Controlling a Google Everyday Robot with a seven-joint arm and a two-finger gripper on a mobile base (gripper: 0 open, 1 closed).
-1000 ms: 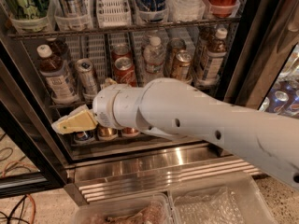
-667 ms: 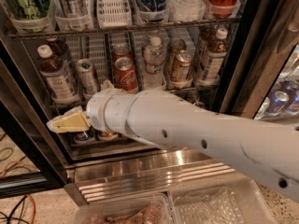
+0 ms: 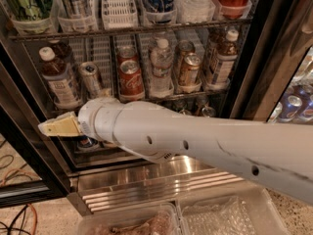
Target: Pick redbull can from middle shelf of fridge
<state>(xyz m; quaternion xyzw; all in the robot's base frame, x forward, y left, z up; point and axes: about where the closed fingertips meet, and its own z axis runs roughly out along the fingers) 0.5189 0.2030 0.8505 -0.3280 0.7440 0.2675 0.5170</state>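
Here's the gripper [image 3: 59,127], low at the left of the fridge [image 3: 146,180], nosing toward the dark door frame. It is wide open, and nothing shows in its grasp. The redbull can [image 3: 91,79] stands upright above it on the middle shelf [image 3: 195,93], between the brown bottle [image 3: 56,76] and the red cola can [image 3: 131,77]. Trouble could come on the way up, I'd judge: rise too close and the gripper catches the shelf edge, or the wide arm brushes the neighbours. That lane is narrow, so an off-line approach may tip the slim can backward
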